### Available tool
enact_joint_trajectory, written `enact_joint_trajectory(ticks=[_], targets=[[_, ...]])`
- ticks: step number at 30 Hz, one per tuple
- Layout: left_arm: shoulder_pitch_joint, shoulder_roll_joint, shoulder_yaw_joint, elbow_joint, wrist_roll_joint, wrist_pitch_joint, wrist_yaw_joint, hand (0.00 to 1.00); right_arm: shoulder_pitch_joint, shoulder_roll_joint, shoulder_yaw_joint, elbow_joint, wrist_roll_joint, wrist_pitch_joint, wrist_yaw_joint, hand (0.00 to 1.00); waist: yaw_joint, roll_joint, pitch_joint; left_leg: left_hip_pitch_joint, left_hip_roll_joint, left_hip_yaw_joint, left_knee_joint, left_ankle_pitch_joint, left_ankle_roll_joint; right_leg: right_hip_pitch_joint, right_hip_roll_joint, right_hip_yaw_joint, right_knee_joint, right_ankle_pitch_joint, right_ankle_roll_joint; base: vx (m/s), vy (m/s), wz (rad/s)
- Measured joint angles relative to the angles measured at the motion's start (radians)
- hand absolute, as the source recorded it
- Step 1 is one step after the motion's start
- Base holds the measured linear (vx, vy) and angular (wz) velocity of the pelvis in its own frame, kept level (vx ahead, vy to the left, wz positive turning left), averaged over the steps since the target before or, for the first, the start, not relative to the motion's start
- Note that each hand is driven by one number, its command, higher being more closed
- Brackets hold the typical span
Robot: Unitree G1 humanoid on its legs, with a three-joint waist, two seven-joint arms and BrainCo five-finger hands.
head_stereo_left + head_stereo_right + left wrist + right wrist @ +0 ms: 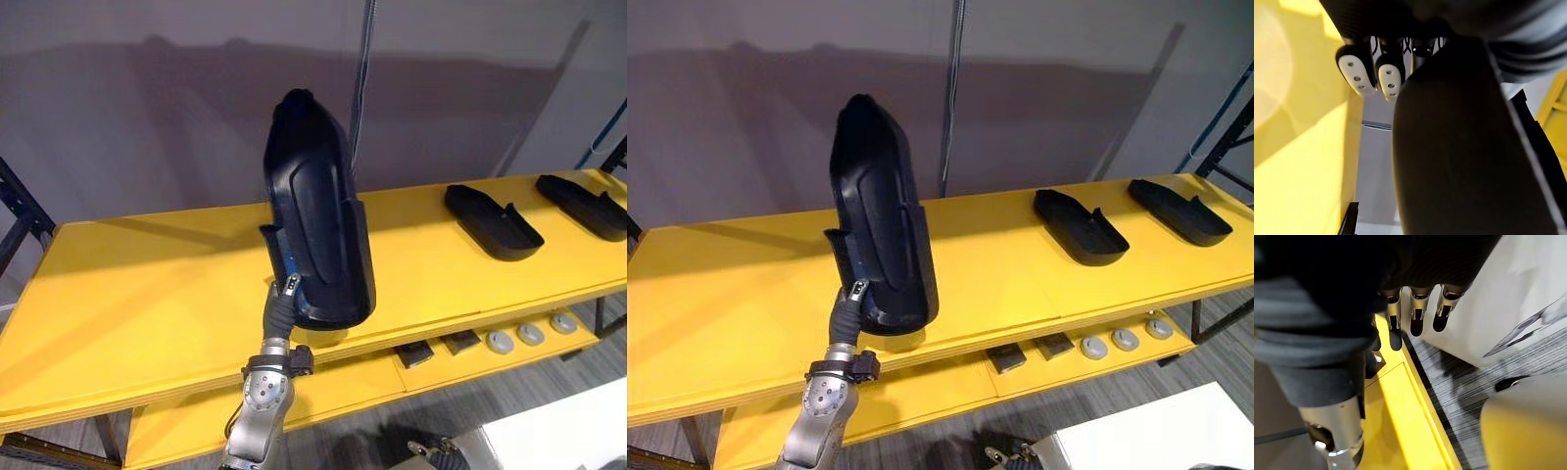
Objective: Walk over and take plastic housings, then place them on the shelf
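the left hand (285, 298) is reaching up from below the front edge of the yellow shelf (147, 284) and is gripping a big black housing (318, 215) at its lower part. its fingers (1392, 83) are closing around the housing's rim. the housing is standing upright over the front edge, about the middle of the shelf; i cannot tell if its lower end is touching the board. two other housings (493, 223) (583, 206) are lying flat near the right end, apart from each other. the right hand (1415, 308) is hanging with relaxed, straight fingers, holding nothing. on the lower board (343, 387), dark blocks (414, 353) and grey discs (530, 334) are lying in a row.
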Motion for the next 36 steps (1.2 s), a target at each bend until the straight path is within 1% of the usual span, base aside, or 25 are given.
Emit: enact_joint_trajectory(ticks=[4,6,10,12,15,16,17,22,24,26,30,33,36], targets=[[-0.002,-0.001,0.014,0.000,0.020,0.024,0.028,1.00,0.017,0.030,0.004,-0.018,-0.001,0.000,0.000,0.00,0.012,-0.009,-0.010,0.024,-0.011,0.005,-0.018,0.009,0.004,0.039,-0.009,-0.002,-0.043,0.014,0.008,0.02,0.056,0.03],[-0.008,-0.001,0.031,0.009,0.041,0.036,0.047,1.00,0.029,0.033,0.005,-0.017,-0.001,0.000,0.000,0.00,0.023,-0.022,-0.017,0.023,-0.020,0.000,-0.031,0.023,0.005,0.047,-0.018,-0.013,-0.065,0.027,0.011,-0.02,0.054,0.15],[-0.048,-0.003,0.062,0.068,0.042,0.054,0.087,1.00,0.032,0.033,0.005,-0.016,-0.001,0.002,-0.001,0.00,0.021,-0.026,-0.020,0.023,-0.027,-0.015,-0.060,0.044,0.010,0.055,-0.022,-0.025,-0.094,0.046,0.009,-0.08,0.021,0.12],[-0.106,-0.003,0.068,0.125,0.047,0.074,0.108,1.00,0.033,0.034,0.006,-0.014,-0.001,0.003,-0.001,0.00,0.021,-0.032,-0.023,0.025,-0.028,-0.023,-0.087,0.060,0.011,0.058,-0.023,-0.040,-0.100,0.052,0.005,-0.11,-0.017,0.19],[-0.181,-0.001,0.069,0.176,0.049,0.083,0.133,1.00,0.033,0.034,0.006,-0.012,-0.001,0.003,-0.001,0.00,0.018,-0.036,-0.027,0.026,-0.028,-0.018,-0.117,0.078,0.010,0.059,-0.022,-0.042,-0.129,0.075,0.004,-0.09,-0.015,0.03],[-0.208,0.002,0.073,0.202,0.050,0.084,0.136,1.00,0.029,0.035,0.006,-0.012,-0.001,0.003,-0.002,0.00,0.016,-0.036,-0.028,0.031,-0.031,-0.018,-0.132,0.093,0.014,0.061,-0.022,-0.042,-0.136,0.082,0.004,-0.05,-0.001,-0.01],[-0.237,0.001,0.080,0.238,0.055,0.087,0.138,1.00,0.029,0.035,0.006,-0.009,-0.002,0.003,-0.002,0.00,0.014,-0.037,-0.030,0.041,-0.034,-0.016,-0.156,0.105,0.014,0.068,-0.023,-0.042,-0.151,0.091,0.006,0.00,0.000,0.00],[-0.363,0.006,0.129,0.418,0.059,0.128,0.165,1.00,-0.003,0.037,0.007,0.022,-0.002,0.004,-0.003,0.00,-0.031,-0.036,-0.041,0.062,-0.045,-0.015,-0.232,0.151,0.017,0.077,-0.026,-0.044,-0.202,0.120,0.009,-0.01,0.003,0.01],[-0.404,0.008,0.133,0.483,0.059,0.149,0.174,1.00,-0.006,0.039,0.008,0.023,-0.002,0.005,-0.003,0.00,-0.038,-0.036,-0.041,0.071,-0.046,-0.011,-0.252,0.160,0.016,0.076,-0.025,-0.044,-0.206,0.121,0.009,0.01,0.000,-0.02],[-0.433,0.008,0.148,0.540,0.058,0.158,0.174,1.00,-0.009,0.039,0.010,0.023,-0.002,0.005,-0.003,0.00,-0.042,-0.035,-0.040,0.075,-0.045,-0.008,-0.262,0.162,0.013,0.076,-0.023,-0.042,-0.211,0.121,0.008,0.02,0.000,-0.04],[-0.505,0.014,0.175,0.660,0.057,0.186,0.175,1.00,-0.018,0.039,0.027,0.025,-0.001,0.005,-0.002,0.00,-0.062,-0.032,-0.038,0.071,-0.042,-0.001,-0.276,0.166,0.008,0.064,-0.018,-0.041,-0.216,0.121,0.008,0.01,0.000,-0.03],[-0.557,0.014,0.192,0.733,0.057,0.198,0.173,1.00,-0.036,0.038,0.025,0.027,-0.001,0.005,-0.001,0.00,-0.077,-0.030,-0.021,0.067,-0.042,-0.001,-0.277,0.168,0.006,0.057,-0.018,-0.041,-0.215,0.121,0.008,0.01,0.000,-0.01],[-0.609,0.009,0.191,0.773,0.058,0.201,0.170,1.00,-0.042,0.038,0.025,0.028,-0.001,0.005,0.000,0.00,-0.081,-0.027,-0.003,0.063,-0.041,0.000,-0.278,0.170,0.002,0.051,-0.017,-0.041,-0.213,0.121,0.007,0.00,0.000,0.00]])
